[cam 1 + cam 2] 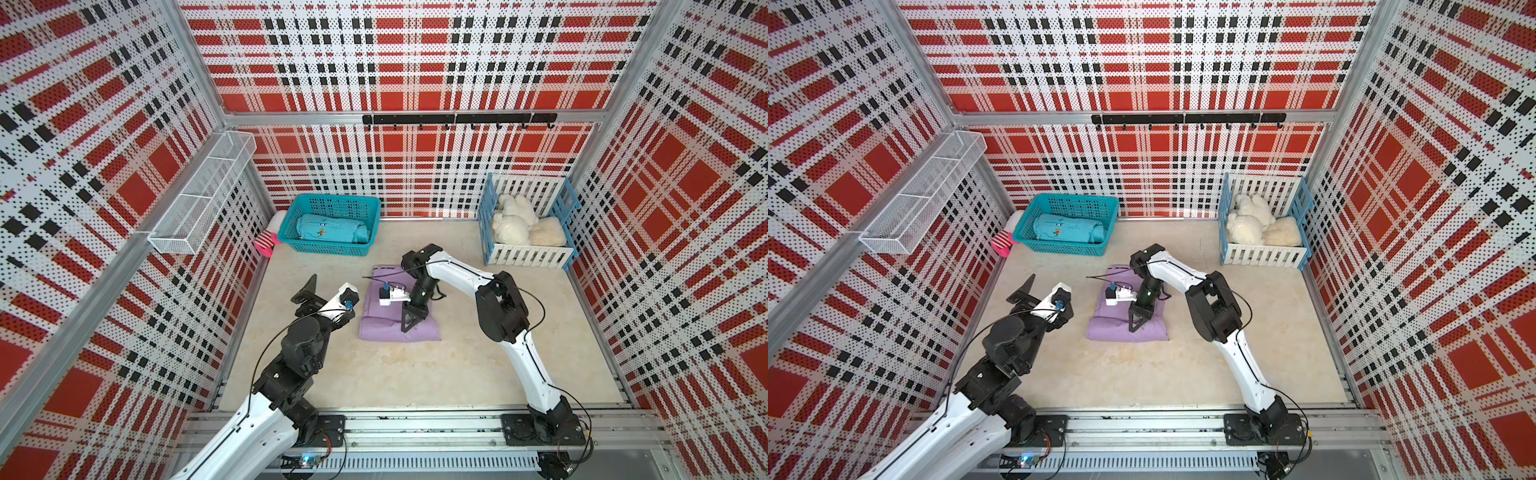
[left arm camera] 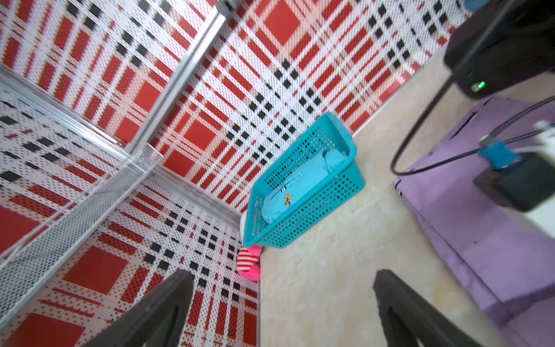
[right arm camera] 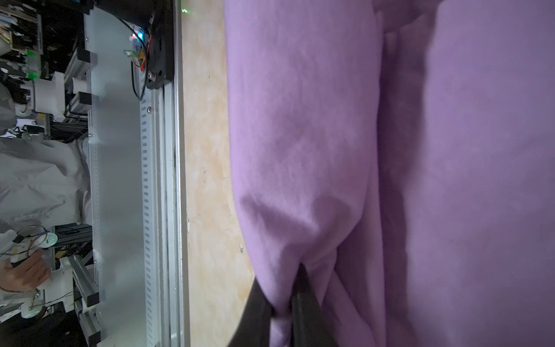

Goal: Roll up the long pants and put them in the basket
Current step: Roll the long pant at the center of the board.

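**Asker:** What do the top views show?

**Robot:** In both top views, the long pants (image 1: pixel 397 322) (image 1: pixel 1125 330) lie as a folded lilac bundle in the middle of the beige desk (image 1: pixel 415 374). My right gripper (image 1: pixel 406 327) points down onto the near part of the bundle with its jaws almost together. My left gripper (image 1: pixel 306 297) is raised to the left of the bundle, clear of the cloth, spread wide and empty. A teal basket (image 1: pixel 328 249) stands behind, near the back wall, with a teal rolled garment (image 1: pixel 332 228) in it.

**Asker:** And the left wrist view?

**Robot:** My left gripper (image 2: pixel 282 275) shows two dark fingers (image 2: pixel 168 303) far apart, with only the desk between them. The pants (image 2: pixel 480 234) fill one side of the picture. The basket (image 2: pixel 315 210) sits in the corner, and a pink striped sock (image 2: pixel 247 264) lies against the wall beside it.

**Asker:** And the right wrist view?

**Robot:** Lilac cloth (image 3: pixel 300 135) covers most of the picture. My right gripper (image 3: pixel 279 312) pinches a gathered fold of it, and the fabric puckers toward the jaws. Bare desk (image 3: pixel 207 150) runs alongside the bundle's rounded edge.
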Tool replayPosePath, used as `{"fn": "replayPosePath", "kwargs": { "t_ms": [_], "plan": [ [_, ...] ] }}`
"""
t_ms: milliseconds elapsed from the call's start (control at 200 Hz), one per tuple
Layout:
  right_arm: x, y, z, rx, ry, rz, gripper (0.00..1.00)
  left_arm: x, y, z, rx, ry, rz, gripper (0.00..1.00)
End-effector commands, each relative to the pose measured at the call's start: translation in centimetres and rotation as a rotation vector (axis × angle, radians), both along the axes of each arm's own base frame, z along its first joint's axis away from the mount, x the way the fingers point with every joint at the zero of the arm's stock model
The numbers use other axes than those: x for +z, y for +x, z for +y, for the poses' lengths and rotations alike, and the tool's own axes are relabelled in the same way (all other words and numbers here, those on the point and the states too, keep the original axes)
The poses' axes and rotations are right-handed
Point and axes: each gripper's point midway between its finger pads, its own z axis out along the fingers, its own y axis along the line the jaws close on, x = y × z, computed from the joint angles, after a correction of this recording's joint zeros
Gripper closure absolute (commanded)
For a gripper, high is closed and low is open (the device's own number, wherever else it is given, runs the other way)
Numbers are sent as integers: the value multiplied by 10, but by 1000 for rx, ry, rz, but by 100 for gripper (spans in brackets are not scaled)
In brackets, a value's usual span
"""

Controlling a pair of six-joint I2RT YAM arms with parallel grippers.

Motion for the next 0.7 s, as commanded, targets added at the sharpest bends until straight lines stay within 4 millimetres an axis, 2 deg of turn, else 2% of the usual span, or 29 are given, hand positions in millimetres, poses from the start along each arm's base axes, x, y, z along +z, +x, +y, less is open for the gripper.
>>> {"fn": "replayPosePath", "kwargs": {
  "t_ms": [0,95,145,230,371,491,546,621,696],
  "plan": [
    [9,4,2,-18,23,71,100,-19,-15,-8,-81,62,35,1],
    [2,15,1,-49,16,78,100,-42,-38,-36,-306,176,98,1],
    [-4,18,-1,-62,10,93,100,-46,-44,-45,-367,150,109,1],
    [-16,17,-3,-69,-8,122,100,-64,-47,-53,-416,208,158,1],
    [-34,12,-6,-74,-35,169,100,-111,-44,-65,-472,440,289,1],
    [-37,14,-8,-86,-22,190,100,-138,-44,-81,-533,583,350,1],
    [-39,17,-9,-93,-18,194,100,-143,-41,-87,-514,594,339,1],
    [-39,19,-10,-98,-12,195,100,-137,-34,-96,-437,507,297,1],
    [-39,21,-12,-101,-7,195,100,-141,-34,-104,-409,492,306,1]
  ]
}}
